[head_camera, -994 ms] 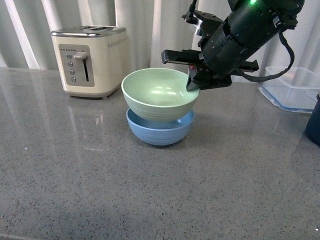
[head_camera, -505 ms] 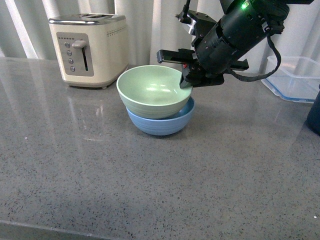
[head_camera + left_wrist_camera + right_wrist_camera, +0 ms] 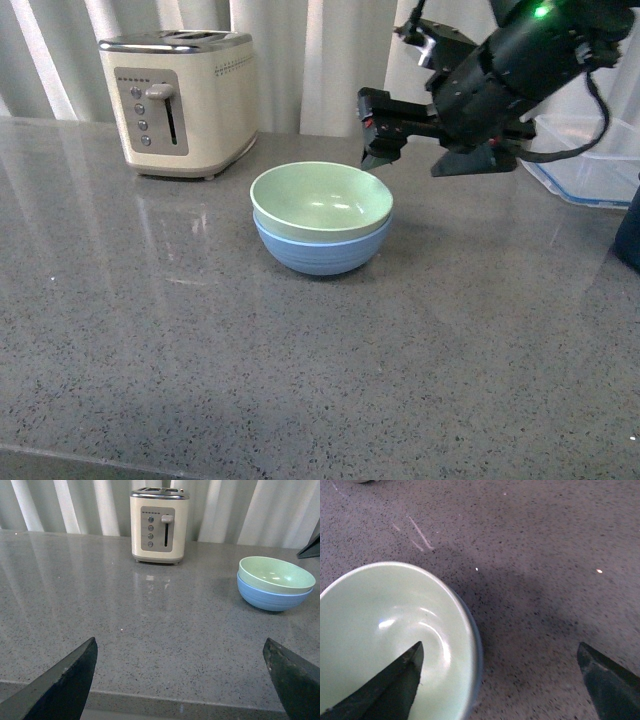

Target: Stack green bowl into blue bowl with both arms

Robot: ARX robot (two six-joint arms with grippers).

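"Where is our green bowl (image 3: 321,200)?"

"Sitting inside the blue bowl (image 3: 320,249), just below our right gripper (image 3: 430,158). Its fingers are spread, holding nothing. Our left gripper (image 3: 185,675) is spread too, well away."

The green bowl (image 3: 321,200) is a pale mint, matte, with soft white glints of light inside. Under it the blue bowl (image 3: 320,250) is a flat sky blue. The table (image 3: 200,380) is grey stone, finely speckled with dark and white flecks and glossy enough to carry pale streaks. Toward the far left corner the toaster (image 3: 178,105) is cream with a silvery top and a grey control panel. The right arm (image 3: 520,70) is black, with a small green light glowing on it. Behind the far edge hang off-white curtains (image 3: 320,50).
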